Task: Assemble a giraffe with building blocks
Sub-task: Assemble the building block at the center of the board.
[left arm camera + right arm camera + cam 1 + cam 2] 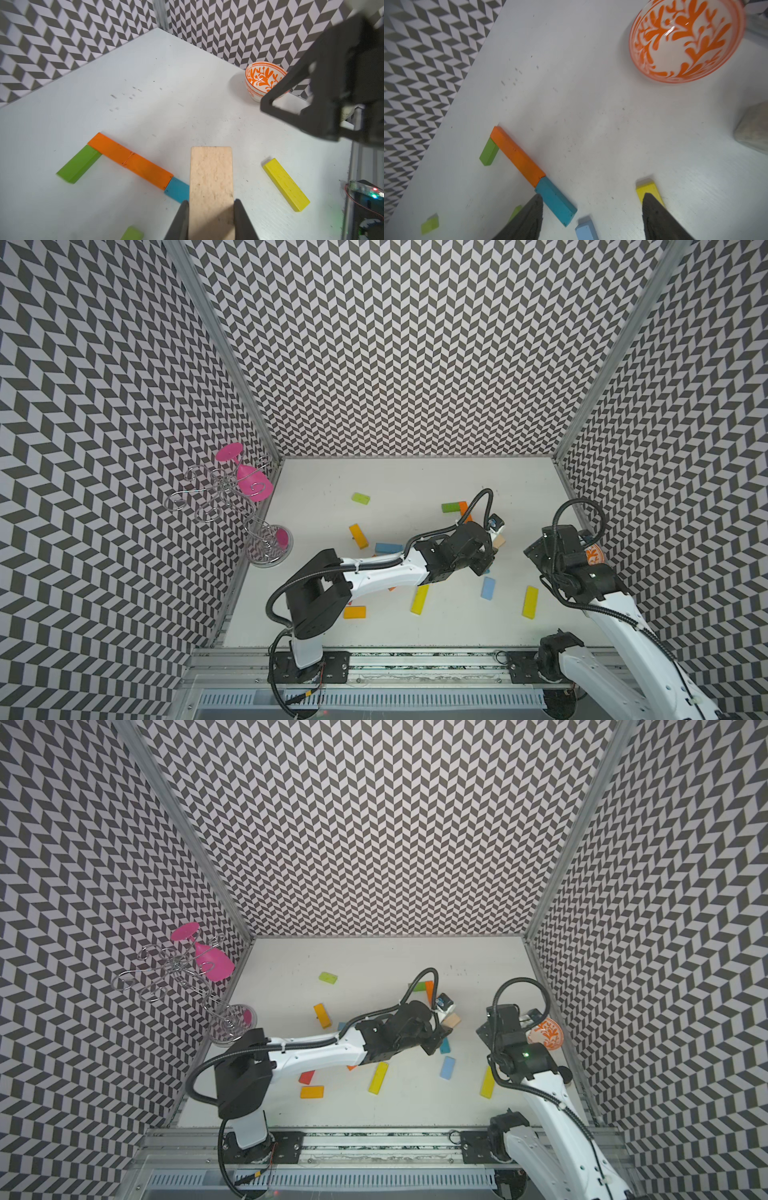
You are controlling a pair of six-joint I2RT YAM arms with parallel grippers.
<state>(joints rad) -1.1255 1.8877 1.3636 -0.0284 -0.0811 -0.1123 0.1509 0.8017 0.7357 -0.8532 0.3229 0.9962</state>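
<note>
Left claw (211,202) is pinched tight on the near end of a pale bare-wood plank block (211,176). The plank sticks out forward between the fingers. It looks carried above the white table (187,83), though I can't confirm the gap. Right claw (592,196) has its jaws spread wide with nothing between them. It hovers over the table near the white ceramic bowl with orange leaf pattern (685,41).

Giraffe so far lies flat on the table. A green rectangular wooden block (79,164) sits at a right angle against the far end of an orange wooden block (112,148). A second orange block (148,171) is end to end with that one. A teal blue block (176,189) touches its near end and carries the line on. My read is head, neck, start of body. The plank overlaps the teal block in the left wrist view, and I can't tell if they touch.

Step in hand, as I judge it: bringing the plank to the body end of the chain. No legs yet, so the task is roughly early to mid. The next move calls for lowering the plank flat, squaring it to the teal block and releasing only once it is seated. The chain is loose and would likely slide if bumped.

Spares: a yellow wooden block (285,184) lies apart from the chain, near the right claw. A light blue block (586,229) is near the teal end. A lime green block (360,498) is well apart.
</note>
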